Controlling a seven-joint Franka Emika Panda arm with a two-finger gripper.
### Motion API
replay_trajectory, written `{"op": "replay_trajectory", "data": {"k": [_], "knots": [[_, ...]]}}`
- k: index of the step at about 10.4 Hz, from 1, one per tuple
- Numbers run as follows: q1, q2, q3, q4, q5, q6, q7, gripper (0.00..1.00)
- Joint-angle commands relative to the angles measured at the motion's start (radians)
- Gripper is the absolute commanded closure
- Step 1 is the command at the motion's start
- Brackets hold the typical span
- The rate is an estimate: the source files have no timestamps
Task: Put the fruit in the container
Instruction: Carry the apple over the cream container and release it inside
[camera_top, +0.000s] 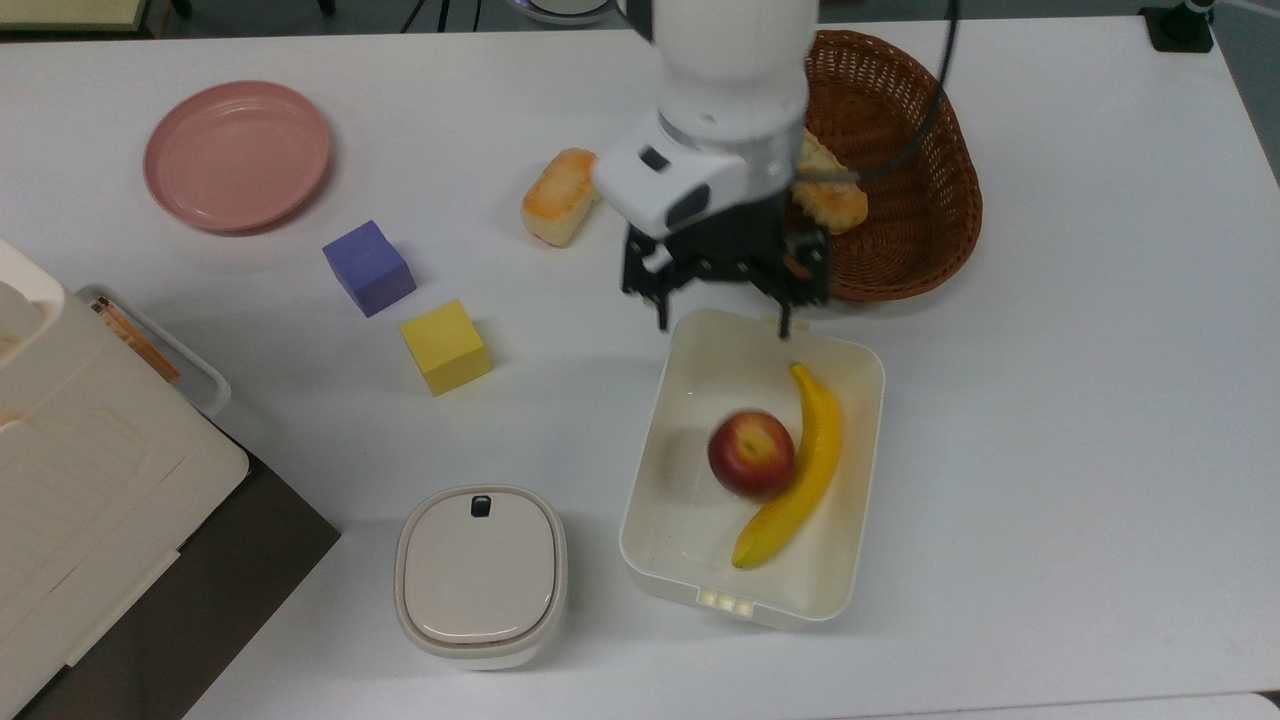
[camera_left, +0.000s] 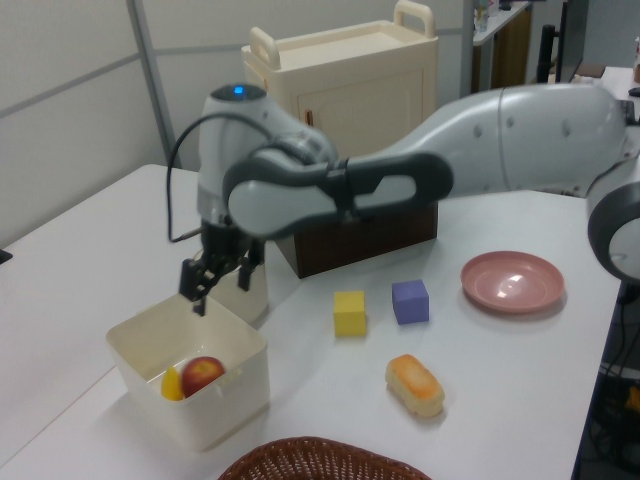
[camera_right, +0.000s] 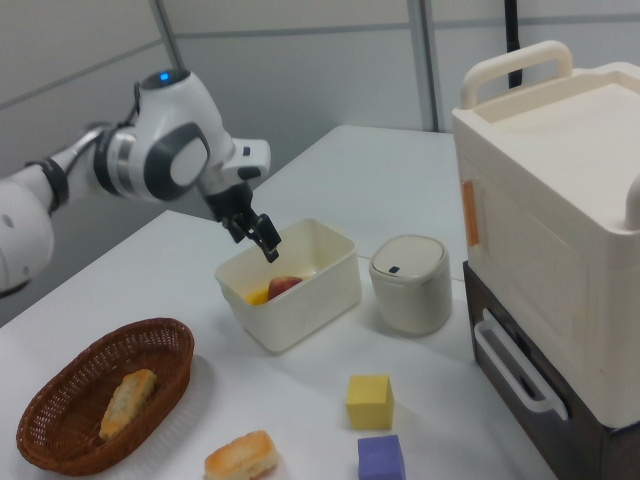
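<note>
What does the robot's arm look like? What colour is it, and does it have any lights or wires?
The arm is made of fat, rounded white shells with dark grey bands at the joints. A small blue light glows on top near the wrist. A thin black cable loops along that end. The gripper is black and boxy, with two thin black jaws.
</note>
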Motion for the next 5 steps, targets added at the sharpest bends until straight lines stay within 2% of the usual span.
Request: {"op": "replay_trajectory", "data": {"k": [1,2,5], "knots": [[-0.063,-0.150,-0.011,-0.035,0.005,-0.303,-0.216,0.00],[-0.085,-0.164,-0.014,-0.035,-0.004,-0.352,-0.246,0.00],[-0.136,-0.175,-0.019,-0.038,-0.016,-0.360,-0.275,0.00]]}}
